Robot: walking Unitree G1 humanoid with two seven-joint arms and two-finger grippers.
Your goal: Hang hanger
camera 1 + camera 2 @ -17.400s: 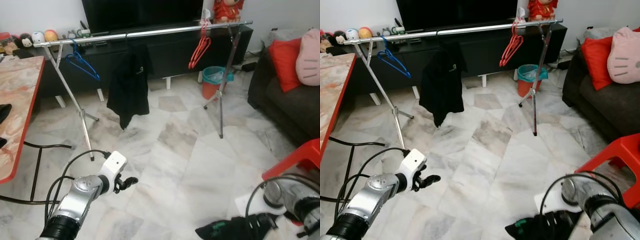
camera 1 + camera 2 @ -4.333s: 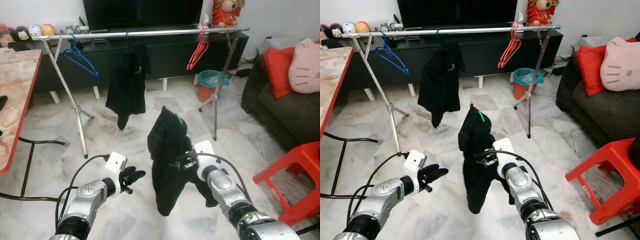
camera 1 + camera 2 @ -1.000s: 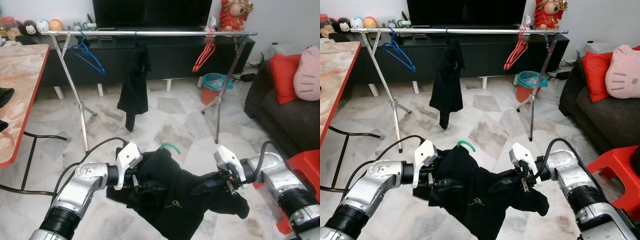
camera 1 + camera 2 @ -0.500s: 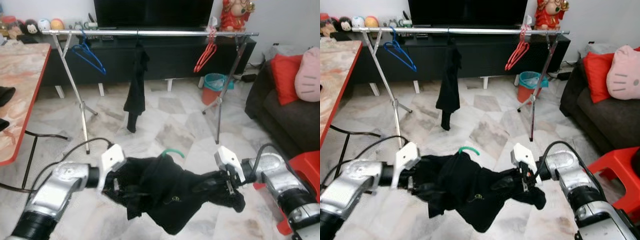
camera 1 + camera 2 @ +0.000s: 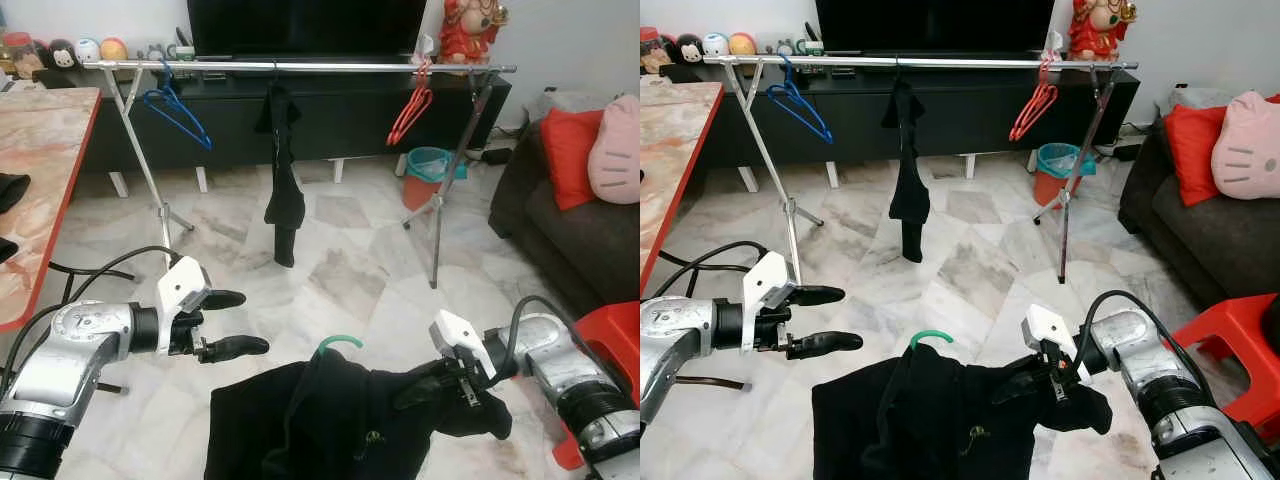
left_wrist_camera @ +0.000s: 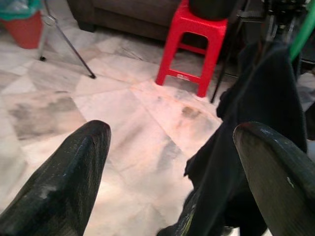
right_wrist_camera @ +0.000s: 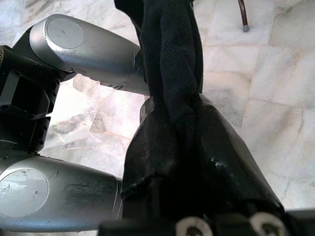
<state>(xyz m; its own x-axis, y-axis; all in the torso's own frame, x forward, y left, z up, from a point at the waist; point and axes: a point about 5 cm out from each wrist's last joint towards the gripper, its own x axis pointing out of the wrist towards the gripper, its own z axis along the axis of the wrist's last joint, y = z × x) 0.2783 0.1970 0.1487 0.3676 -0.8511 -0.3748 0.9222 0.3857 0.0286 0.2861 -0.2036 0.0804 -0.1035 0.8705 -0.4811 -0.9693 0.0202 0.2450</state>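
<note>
Gripping black garment (image 5: pixel 350 420), right gripper (image 5: pixel 420 385), left gripper (image 5: pixel 235 322) spread.

left gripper (image 5: pixel 232 324) open, free of cloth | right gripper (image 5: pixel 428 385) clamped on black garment (image 5: pixel 330 430) | green hanger hook (image 5: pixel 338 343) above garment

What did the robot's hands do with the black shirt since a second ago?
The left gripper let go of the black shirt and pulled away, fingers open. The shirt, on its green hanger, sagged lower. The right gripper stays shut on the shirt. The rail and the clothes hanging on it stayed put.
</note>
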